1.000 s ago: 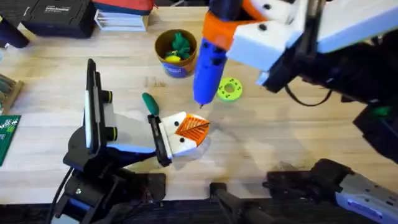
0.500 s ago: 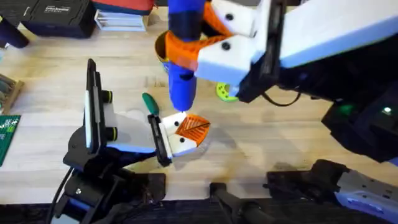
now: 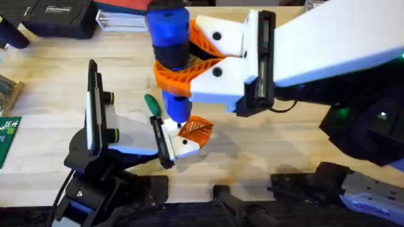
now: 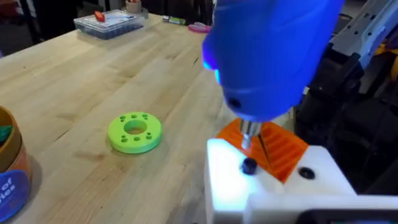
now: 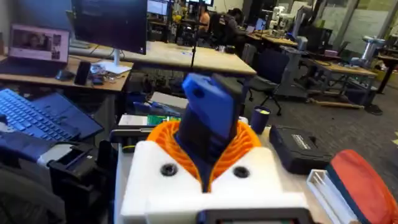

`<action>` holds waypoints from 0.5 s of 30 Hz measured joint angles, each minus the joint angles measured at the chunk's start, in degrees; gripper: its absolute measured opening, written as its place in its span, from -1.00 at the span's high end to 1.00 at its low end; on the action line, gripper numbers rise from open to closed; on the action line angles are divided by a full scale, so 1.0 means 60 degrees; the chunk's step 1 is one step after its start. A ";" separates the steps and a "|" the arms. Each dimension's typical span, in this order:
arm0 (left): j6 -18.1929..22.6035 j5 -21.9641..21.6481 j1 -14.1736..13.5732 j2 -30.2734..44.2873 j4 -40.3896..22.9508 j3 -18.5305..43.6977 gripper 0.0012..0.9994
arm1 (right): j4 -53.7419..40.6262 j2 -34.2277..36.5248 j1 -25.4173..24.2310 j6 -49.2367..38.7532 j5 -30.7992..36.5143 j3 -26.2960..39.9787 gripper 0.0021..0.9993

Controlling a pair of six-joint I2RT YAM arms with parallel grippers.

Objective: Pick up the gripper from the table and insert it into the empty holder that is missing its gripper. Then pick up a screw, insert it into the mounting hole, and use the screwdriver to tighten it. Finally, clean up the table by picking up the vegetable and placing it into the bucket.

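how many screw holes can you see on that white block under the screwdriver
2 on the white block in the left wrist view: one directly under the screwdriver tip, one beside the orange ribbed pad. More may be hidden.

The overhead camera looks down and forward on the light wooden plank table [image 3: 57,101]. The left wrist camera sits very near the fat bright blue screwdriver [image 4: 267,56], which both share. The right wrist camera faces the room behind.
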 joint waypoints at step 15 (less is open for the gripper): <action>0.0000 0.0000 0.0000 0.0000 0.0000 0.0000 0.99 | 0.0016 0.0004 0.0129 -0.0040 -0.0008 0.0000 0.94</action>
